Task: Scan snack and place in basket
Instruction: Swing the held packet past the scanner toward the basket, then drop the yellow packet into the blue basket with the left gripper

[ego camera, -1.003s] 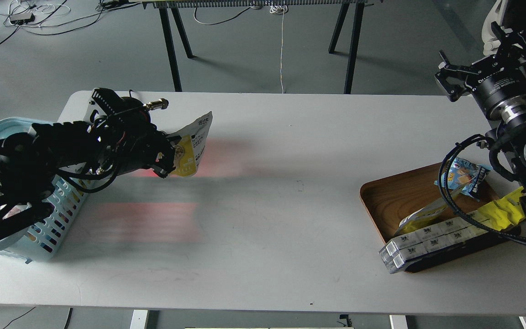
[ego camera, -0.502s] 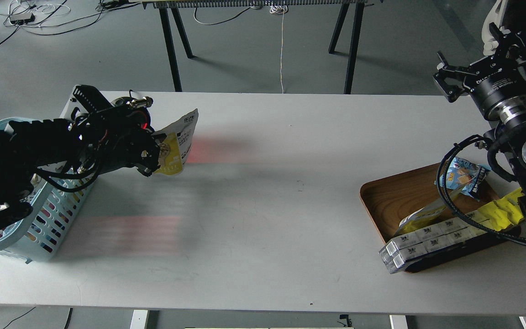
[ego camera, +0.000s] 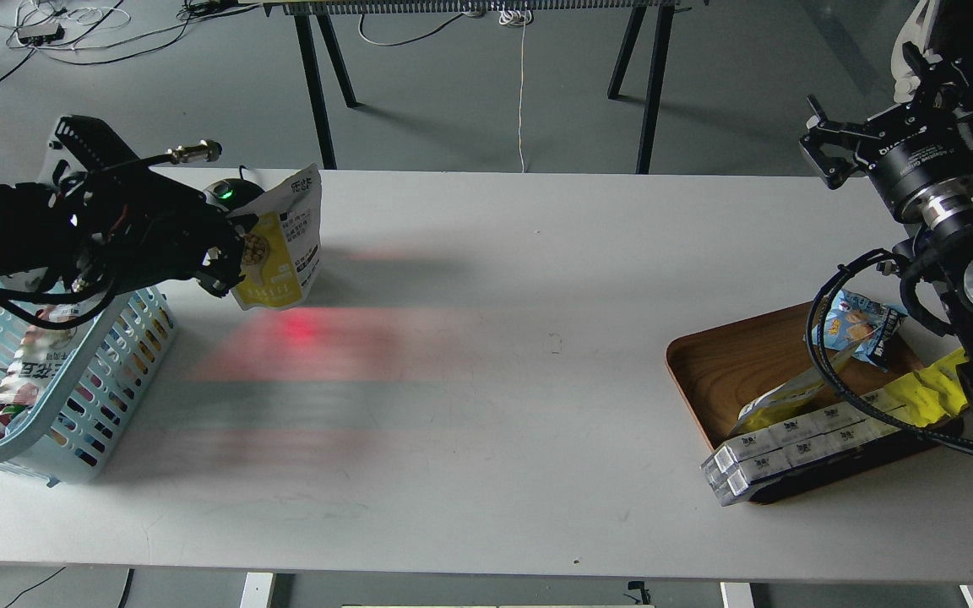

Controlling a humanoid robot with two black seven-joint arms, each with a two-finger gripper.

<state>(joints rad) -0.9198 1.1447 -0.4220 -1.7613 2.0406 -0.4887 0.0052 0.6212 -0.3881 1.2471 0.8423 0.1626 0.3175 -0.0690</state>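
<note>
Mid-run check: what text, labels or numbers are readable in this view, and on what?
Snack in the left gripper: dark print on the white back, too small to read.
Right gripper: white lettering on its body, too blurred to read.
Packet in the basket: large characters, not legible.
Boxes on the tray: small marks, unreadable.

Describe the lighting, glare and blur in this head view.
Head view: a red glow with faint reddish bands smears across the white table; a green light shows by the snack; the left gripper is dark, its fingers indistinct; otherwise sharp, evenly lit.
</note>
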